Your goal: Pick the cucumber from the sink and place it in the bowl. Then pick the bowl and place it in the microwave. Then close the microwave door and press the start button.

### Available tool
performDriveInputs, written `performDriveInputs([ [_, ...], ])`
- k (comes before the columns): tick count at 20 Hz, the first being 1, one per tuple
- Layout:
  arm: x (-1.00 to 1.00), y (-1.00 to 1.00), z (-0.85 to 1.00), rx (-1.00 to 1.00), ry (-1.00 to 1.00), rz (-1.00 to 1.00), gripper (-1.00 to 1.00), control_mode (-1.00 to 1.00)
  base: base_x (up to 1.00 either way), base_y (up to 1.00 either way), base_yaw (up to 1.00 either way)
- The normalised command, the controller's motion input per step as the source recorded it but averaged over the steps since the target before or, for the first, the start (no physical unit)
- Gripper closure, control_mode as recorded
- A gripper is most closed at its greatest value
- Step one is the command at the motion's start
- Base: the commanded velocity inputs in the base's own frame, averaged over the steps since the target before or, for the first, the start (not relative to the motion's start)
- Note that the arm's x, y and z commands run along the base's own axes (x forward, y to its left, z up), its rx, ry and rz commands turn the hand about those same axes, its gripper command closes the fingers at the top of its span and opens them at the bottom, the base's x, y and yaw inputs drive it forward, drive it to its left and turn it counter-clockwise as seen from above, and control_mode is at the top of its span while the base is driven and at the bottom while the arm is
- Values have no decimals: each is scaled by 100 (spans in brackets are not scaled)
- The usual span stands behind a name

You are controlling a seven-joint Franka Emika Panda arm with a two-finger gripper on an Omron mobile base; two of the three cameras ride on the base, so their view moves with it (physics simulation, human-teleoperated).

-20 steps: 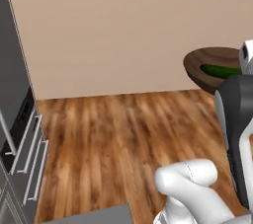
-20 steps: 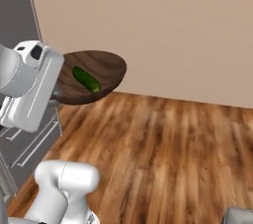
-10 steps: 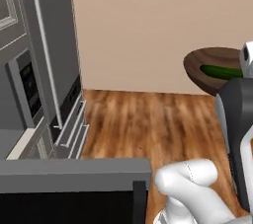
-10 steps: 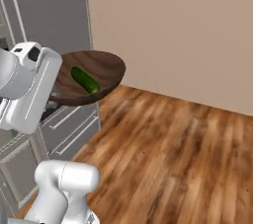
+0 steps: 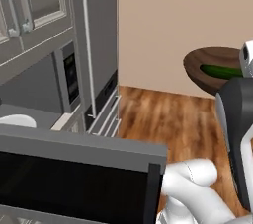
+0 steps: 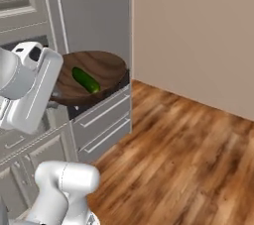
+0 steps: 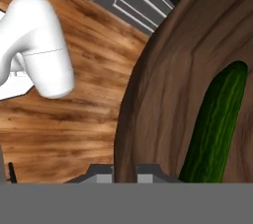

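The gripper (image 7: 124,169) is pinching the rim of the bowl (image 7: 197,70), one fingertip (image 7: 101,171) sitting outside the rim and the other inside it. The bowl is hanging in the air, carried level above the wood floor (image 6: 188,159). The cucumber (image 6: 86,80) is lying flat inside the bowl, its long axis running roughly alongside the gripped rim, just beside the inner fingertip. Grey cabinets (image 6: 89,16) are standing just behind the bowl. The microwave door (image 5: 74,178) is hanging open, with the microwave (image 5: 44,90) cavity beyond; open floor is lying to the right.
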Motion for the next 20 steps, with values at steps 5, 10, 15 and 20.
performDriveInputs([
  [5, 0, 0, 0, 0, 0, 0, 100, 100, 10, -38, 58],
  [10, 0, 0, 0, 0, 0, 0, 100, 100, 31, -47, 56],
  [15, 0, 0, 0, 0, 0, 0, 100, 100, 46, -53, 51],
  [20, 0, 0, 0, 0, 0, 0, 100, 100, 42, -56, 50],
])
